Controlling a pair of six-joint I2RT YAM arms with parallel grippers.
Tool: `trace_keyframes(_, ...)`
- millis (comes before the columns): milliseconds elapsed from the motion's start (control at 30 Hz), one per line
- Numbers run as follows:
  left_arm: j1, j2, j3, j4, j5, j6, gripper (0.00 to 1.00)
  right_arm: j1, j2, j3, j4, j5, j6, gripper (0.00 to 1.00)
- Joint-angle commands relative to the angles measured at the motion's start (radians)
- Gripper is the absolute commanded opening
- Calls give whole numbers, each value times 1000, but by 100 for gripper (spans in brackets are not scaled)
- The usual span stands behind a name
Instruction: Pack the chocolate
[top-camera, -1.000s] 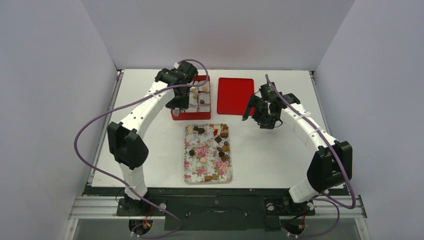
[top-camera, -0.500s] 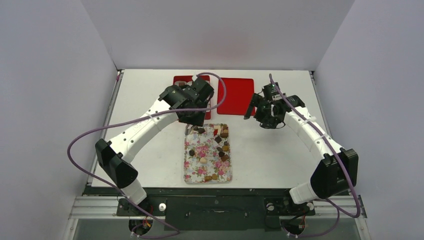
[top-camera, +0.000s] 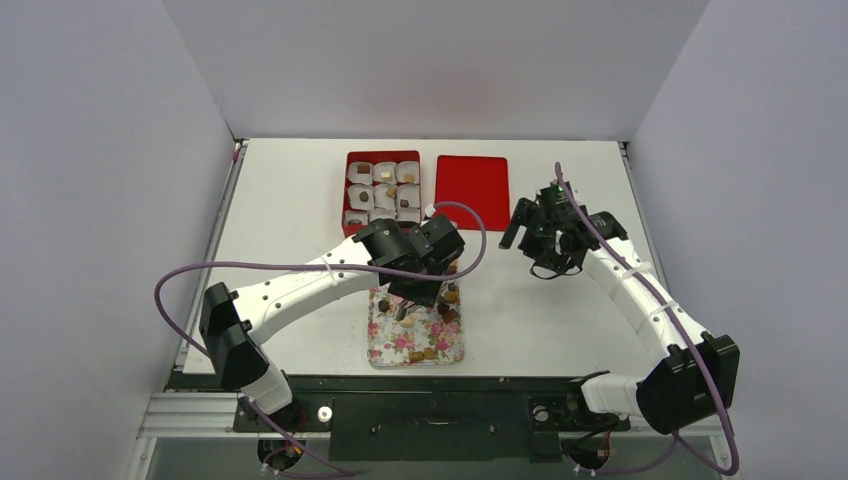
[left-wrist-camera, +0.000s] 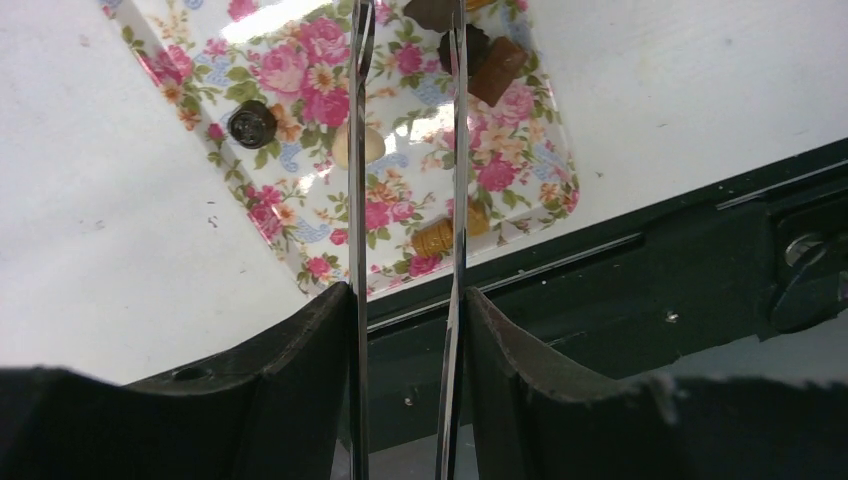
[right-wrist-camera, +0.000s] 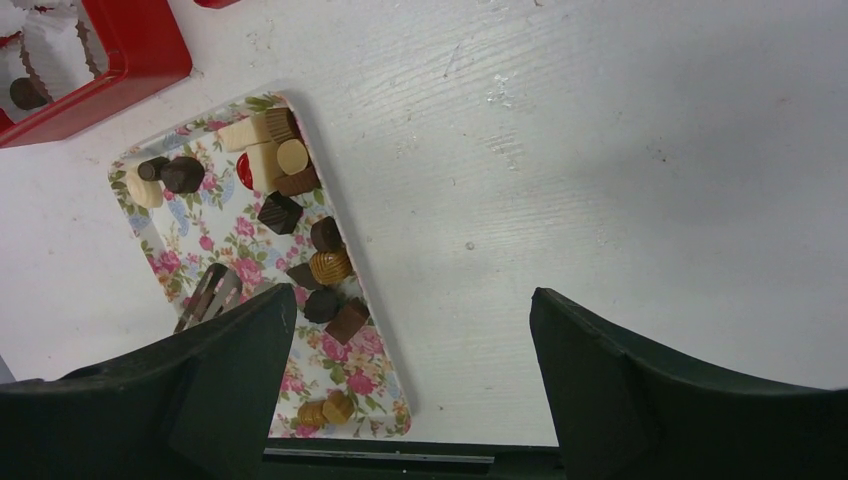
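I hold my left claw (left-wrist-camera: 408, 40) slightly parted above brown-and-cream chocolate pieces (left-wrist-camera: 497, 70) on the floral rectangular tray (left-wrist-camera: 300, 210) — right claw (right-wrist-camera: 412, 300), two o'clock, gapes empty.

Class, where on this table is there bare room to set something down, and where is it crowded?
Bare: the table left of the box, and the wide patch right of the tray, nearer than the lid. Crowded: the chocolates along the tray's right edge.

White arm links (top-camera: 300, 287), black joints (top-camera: 228, 338); purple cables (top-camera: 157, 295); thin metal fingers (left-wrist-camera: 357, 200)
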Motion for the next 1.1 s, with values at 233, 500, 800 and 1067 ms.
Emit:
trace_keyframes(233, -67, -23, 6, 67, 35, -32, 39, 3, -65, -42, 14, 50, 31, 81)
trace_keyframes(500, -97, -22, -2, 63, 46, -39, 36, 2, -72, -65, 19, 53, 38, 81)
trace_keyframes(800, -97, -9, -11, 41, -2, -39, 36, 3, -77, -74, 23, 53, 40, 81)
trace_keyframes(1067, -97, 23, -7, 43, -4, -34, 36, 3, -74, -71, 25, 50, 34, 81)
